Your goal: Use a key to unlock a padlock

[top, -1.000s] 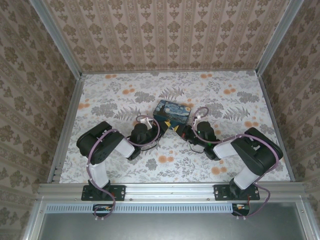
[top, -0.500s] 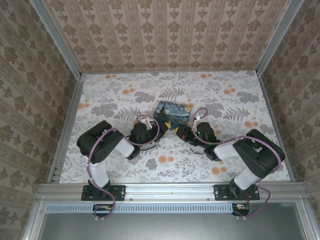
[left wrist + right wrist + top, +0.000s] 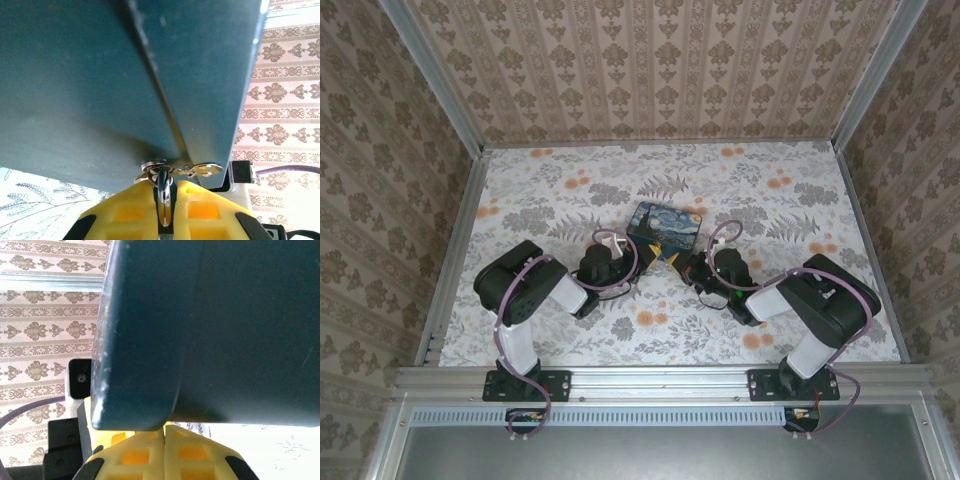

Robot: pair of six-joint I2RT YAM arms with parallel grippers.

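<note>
Our left claw (image 3: 164, 191) stays clamped on the padlock (image 3: 163, 181), which hangs from the metal hasp (image 3: 197, 170) under the dark box (image 3: 100, 75). Our right claw (image 3: 164, 434) is also pressed shut, against the box's lower edge; we cannot tell whether the key is pinched there. Over the last second the right arm has kept its claw close to the box's near corner, while the box (image 3: 665, 226) sits unmoved near the middle of the worktop (image 3: 550, 200). We judge the key is still being lined up and the lock is not yet open.
</note>
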